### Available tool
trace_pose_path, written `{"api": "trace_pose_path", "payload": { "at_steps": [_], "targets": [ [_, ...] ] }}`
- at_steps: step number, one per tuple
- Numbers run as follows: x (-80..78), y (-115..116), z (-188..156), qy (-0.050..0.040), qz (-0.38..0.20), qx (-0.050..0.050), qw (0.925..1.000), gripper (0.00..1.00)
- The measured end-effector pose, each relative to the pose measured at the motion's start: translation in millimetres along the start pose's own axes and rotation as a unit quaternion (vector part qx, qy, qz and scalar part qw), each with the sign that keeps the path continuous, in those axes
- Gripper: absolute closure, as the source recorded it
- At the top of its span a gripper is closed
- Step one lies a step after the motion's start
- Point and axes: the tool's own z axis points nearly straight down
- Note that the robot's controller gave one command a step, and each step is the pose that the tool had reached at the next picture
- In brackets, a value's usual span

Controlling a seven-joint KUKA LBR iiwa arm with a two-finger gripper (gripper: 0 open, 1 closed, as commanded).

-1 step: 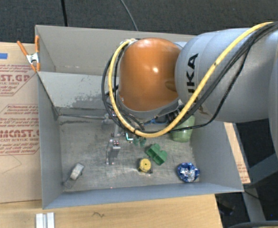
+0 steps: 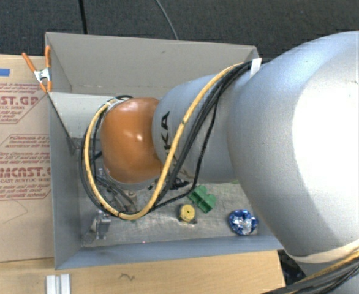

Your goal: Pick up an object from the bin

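crinkled blue ball [image 2: 242, 222], yellow disc [image 2: 187, 213], green block [image 2: 202, 199]

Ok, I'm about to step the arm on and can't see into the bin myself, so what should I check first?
1. Gripper low in the bin, at the bin's left side: ok.
2. Something in its grip: cannot tell; the orange wrist cover and cables hide it.
3. Green block, yellow round piece and blue crumpled ball lie apart from the gripper: ok.
4. Cables free of the bin wall: cannot tell.
5. Floor under the arm: cannot tell.
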Motion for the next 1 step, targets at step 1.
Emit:
{"api": "trace_pose_path", "payload": {
  "at_steps": [1],
  "targets": [
    [5.9, -7.6, 54.9, -0.0037, 0.008, -0.001, 1.0, 0.0]
  ]
}}
